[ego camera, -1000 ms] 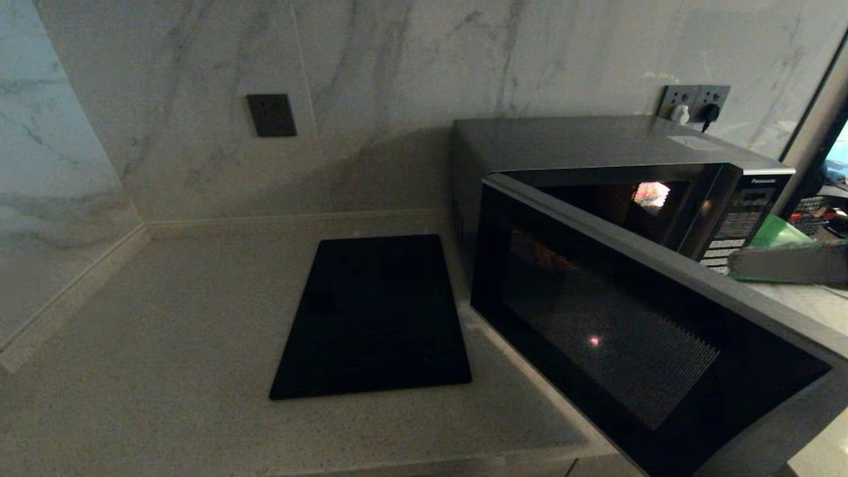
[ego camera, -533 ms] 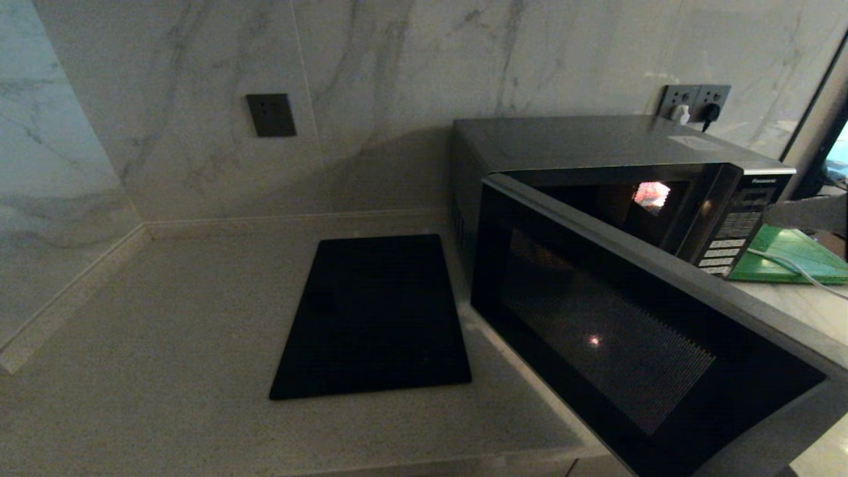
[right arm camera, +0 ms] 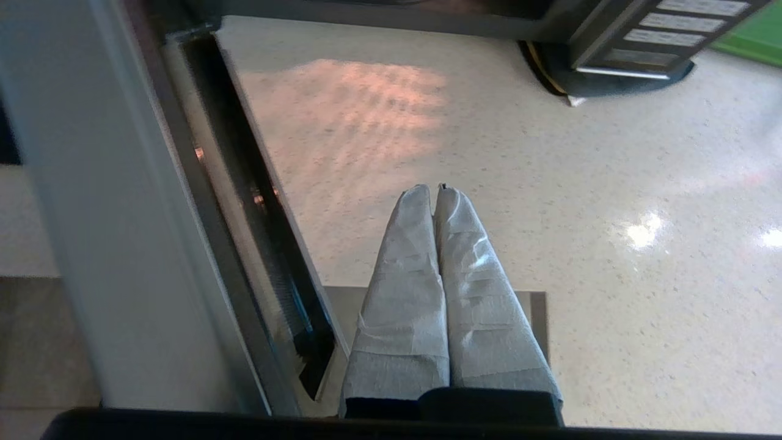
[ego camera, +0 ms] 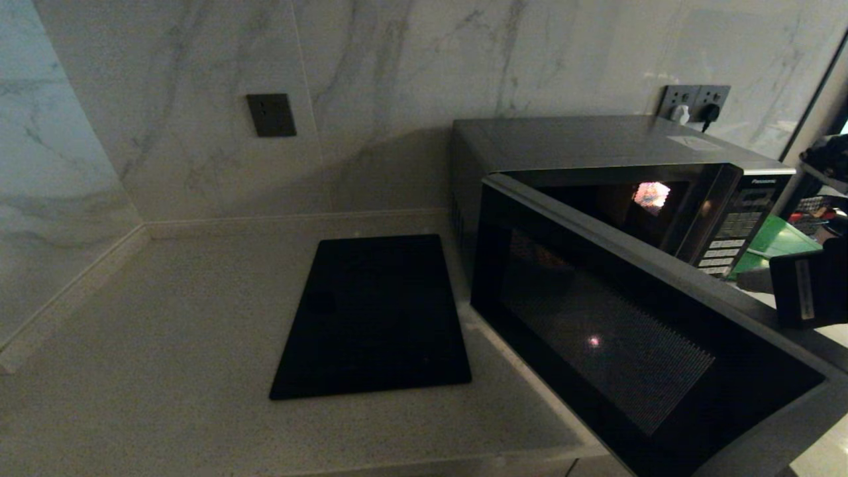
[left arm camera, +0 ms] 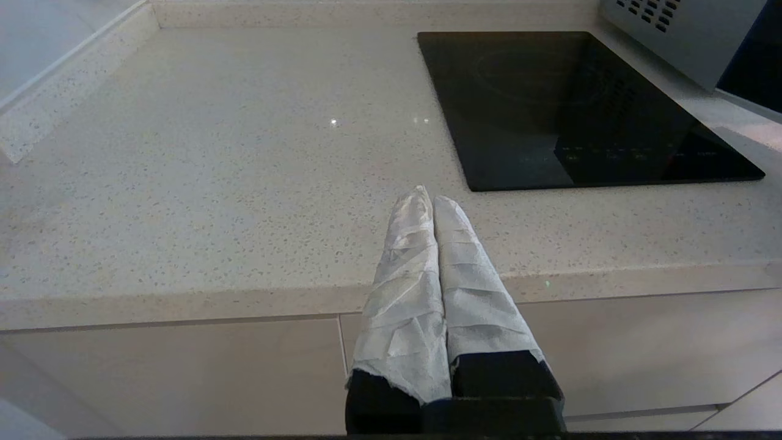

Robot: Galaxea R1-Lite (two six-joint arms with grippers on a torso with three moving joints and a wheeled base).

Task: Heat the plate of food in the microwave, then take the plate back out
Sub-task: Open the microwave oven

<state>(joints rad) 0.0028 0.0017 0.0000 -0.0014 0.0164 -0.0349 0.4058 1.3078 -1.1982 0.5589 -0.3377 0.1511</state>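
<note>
The dark grey Panasonic microwave (ego camera: 596, 142) stands at the right of the counter, and its dark glass door (ego camera: 629, 331) hangs swung wide open toward me. A lamp glows inside the cavity. The plate of food is out of view. My right gripper (ego camera: 745, 281) is at the right edge, beside the button panel (ego camera: 725, 242) and behind the open door. In the right wrist view the right gripper (right arm camera: 435, 188) is shut and empty above bare counter, with the door (right arm camera: 91, 214) alongside. My left gripper (left arm camera: 427, 197) is shut and empty at the counter's front edge.
A flat black slab (ego camera: 374, 315) lies in the counter left of the microwave and also shows in the left wrist view (left arm camera: 574, 104). A green board (ego camera: 778, 242) lies right of the microwave. Marble walls close off the back and left.
My right arm rose beside the button panel, then dropped and came nearer, so its black wrist now shows at the right edge. The door has barely moved.
</note>
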